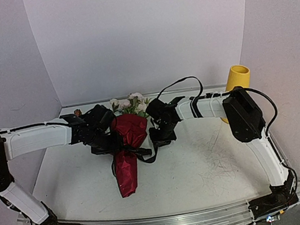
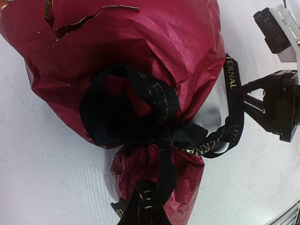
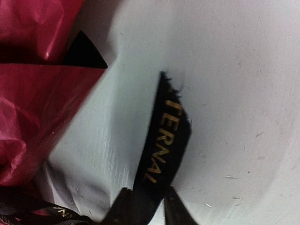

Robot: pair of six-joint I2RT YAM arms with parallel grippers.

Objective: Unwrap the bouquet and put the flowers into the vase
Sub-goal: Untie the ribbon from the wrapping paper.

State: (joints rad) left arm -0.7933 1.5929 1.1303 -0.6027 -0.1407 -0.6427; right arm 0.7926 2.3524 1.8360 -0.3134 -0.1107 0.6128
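Ribbon (image 3: 164, 140) on bouquet (image 1: 127, 150) reads "TERNAL" in gold.

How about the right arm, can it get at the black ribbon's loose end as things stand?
Probably yes: the right gripper is right beside the bouquet, and the ribbon tail lies uncovered directly below its camera.

I'm looking down from high behind the near edge, taking in the whole tabletop (image 1: 203, 161). My left wrist camera is hanging close over the bouquet (image 2: 140, 61); the right one is sitting off to its side, both sharing its black ribbon (image 3: 164, 136)
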